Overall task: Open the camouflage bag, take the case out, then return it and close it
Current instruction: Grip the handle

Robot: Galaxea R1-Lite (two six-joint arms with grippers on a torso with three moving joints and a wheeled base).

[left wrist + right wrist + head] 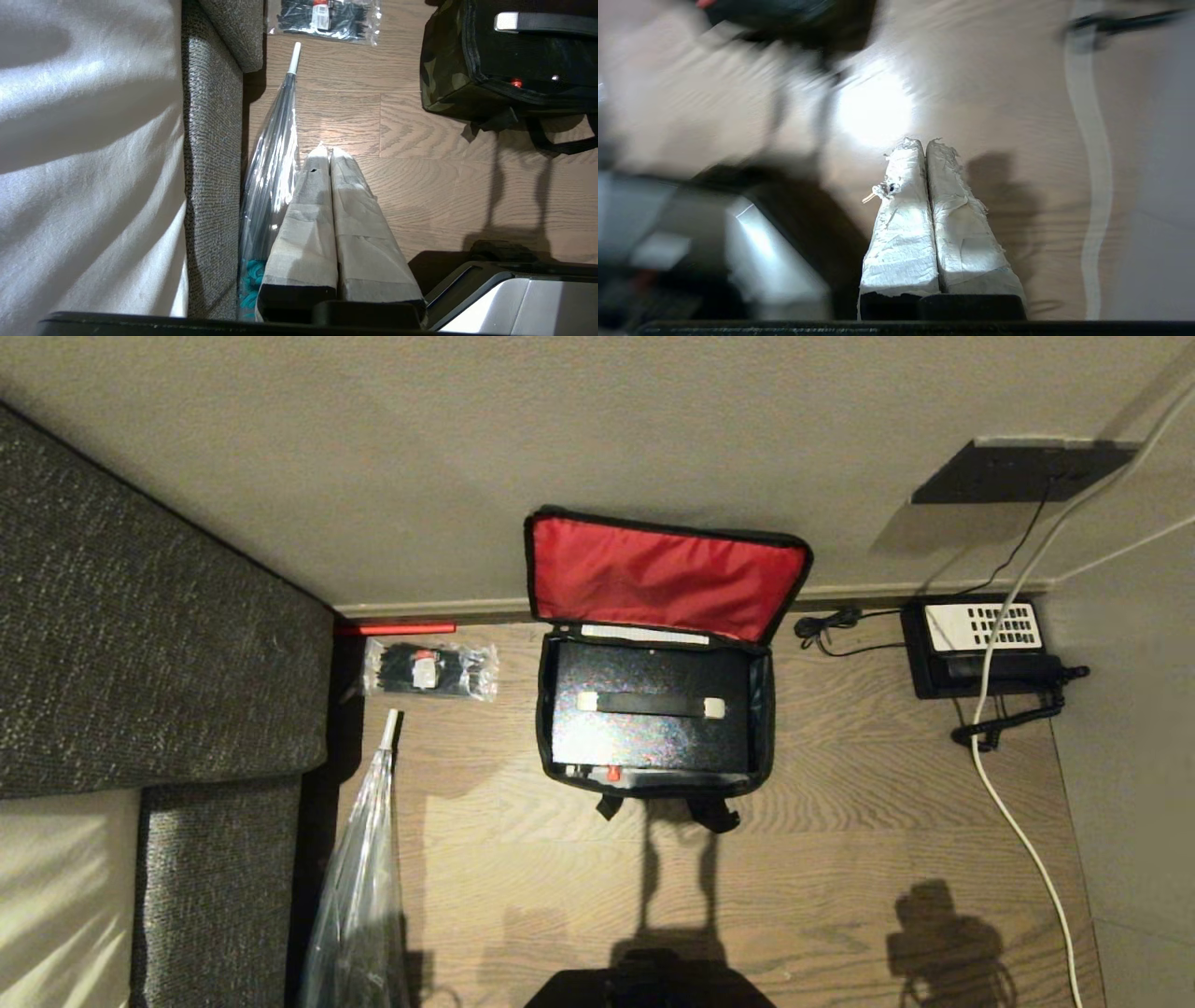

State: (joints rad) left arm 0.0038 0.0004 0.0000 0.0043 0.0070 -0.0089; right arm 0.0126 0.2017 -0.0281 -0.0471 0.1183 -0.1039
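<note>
The camouflage bag point(764, 709) stands on the wood floor against the wall, its red-lined lid point(663, 574) folded back against the wall. Inside it lies the black case point(649, 742), top up, with its black handle point(651, 705) and a small red button point(613, 772) at the near edge. In the left wrist view the bag point(444, 74) shows its green camouflage side. My left gripper point(325, 150) is shut and empty, held over the floor short of the bag. My right gripper point(922, 142) is shut and empty too, above bare floor, apart from the bag. Neither arm shows in the head view.
A grey sofa point(140, 644) fills the left side. A clear folded umbrella point(369, 859) leans beside it, and a packet of black cable ties point(429, 669) lies near the wall. A black telephone point(980, 649) and a white cable point(1013, 821) lie to the right.
</note>
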